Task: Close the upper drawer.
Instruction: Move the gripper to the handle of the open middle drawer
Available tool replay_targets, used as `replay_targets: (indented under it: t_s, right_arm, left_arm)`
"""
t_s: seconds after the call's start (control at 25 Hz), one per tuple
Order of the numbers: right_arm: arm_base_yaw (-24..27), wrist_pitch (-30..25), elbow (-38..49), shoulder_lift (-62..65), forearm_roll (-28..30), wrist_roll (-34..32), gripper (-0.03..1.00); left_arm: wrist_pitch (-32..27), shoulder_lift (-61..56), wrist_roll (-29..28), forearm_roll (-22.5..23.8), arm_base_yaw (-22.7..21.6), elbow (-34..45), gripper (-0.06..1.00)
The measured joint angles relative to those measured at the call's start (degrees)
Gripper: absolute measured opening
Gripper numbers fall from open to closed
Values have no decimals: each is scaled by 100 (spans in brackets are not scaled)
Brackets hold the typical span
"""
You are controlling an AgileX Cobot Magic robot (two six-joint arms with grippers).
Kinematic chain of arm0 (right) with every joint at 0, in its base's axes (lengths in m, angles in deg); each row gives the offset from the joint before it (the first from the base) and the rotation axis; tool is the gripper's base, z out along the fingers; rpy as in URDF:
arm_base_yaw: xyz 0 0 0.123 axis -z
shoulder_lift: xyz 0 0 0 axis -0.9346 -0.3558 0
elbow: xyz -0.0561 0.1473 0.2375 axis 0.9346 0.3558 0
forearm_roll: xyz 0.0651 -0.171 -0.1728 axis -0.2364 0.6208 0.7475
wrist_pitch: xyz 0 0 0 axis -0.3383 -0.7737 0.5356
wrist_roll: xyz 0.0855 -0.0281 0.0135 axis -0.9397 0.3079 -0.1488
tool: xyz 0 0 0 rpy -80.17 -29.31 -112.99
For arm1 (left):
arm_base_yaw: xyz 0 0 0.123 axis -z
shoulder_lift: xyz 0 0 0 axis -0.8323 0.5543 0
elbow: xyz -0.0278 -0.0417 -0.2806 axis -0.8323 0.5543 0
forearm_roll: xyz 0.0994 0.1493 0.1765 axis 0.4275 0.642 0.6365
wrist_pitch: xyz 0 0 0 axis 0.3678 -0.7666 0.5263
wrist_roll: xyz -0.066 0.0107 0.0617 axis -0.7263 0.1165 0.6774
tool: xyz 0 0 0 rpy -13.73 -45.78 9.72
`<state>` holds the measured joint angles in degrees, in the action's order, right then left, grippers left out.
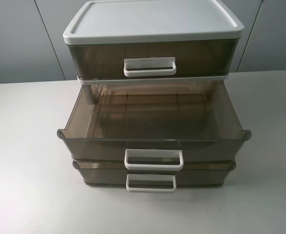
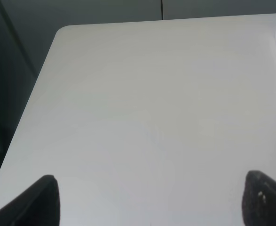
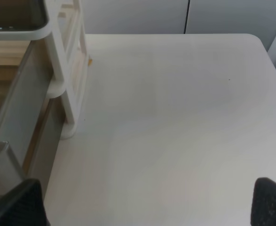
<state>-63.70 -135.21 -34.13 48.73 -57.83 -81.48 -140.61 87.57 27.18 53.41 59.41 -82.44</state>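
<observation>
Open drawer: the middle tray [image 1: 152, 122] of the three stands pulled far out toward the near edge, empty as far as we see. It is the upper of the two that jut out, so we take it to be the one meant.
Handle: its white handle [image 1: 154, 159] faces near, with nothing touching it.
Top drawer: the top drawer [image 1: 150, 51] sits flush under the lid and looks shut.
Bottom drawer: the bottom drawer [image 1: 104, 176] pokes out a little beneath the open one.
Cabinet: the cabinet [image 1: 152, 22] stands mid-table, toward the far side of the table [image 1: 26, 146].
Left gripper: the left gripper [image 2: 152, 202] has its fingers spread wide over bare tabletop, holding nothing, well left of the cabinet.
Right gripper: the right gripper [image 3: 146, 205] is likewise spread and empty, near the cabinet's right side.
High view: neither arm shows in it.
Progress: we judge the task not begun, since no push is under way.
Left to do: reach the drawer front and press it home toward the far side.
</observation>
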Motion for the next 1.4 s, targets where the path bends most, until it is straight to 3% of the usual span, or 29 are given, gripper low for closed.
replay_targets:
  t_s: [0.76,0.96,1.12,1.4]
  right_arm:
    - [0,0,0,0,-77,0,67]
    - [-14,-137,-445,-306,30,21,67]
    - [-486,-127,-717,-1223,289,98,67]
    - [-2130,327,-1369,-3072,771,408,67]
  left_arm:
    - [0,0,0,0,0,0,74]
    - [0,0,0,0,0,0,74]
    - [0,0,0,0,0,0,74]
    - [0,0,0,0,0,0,74]
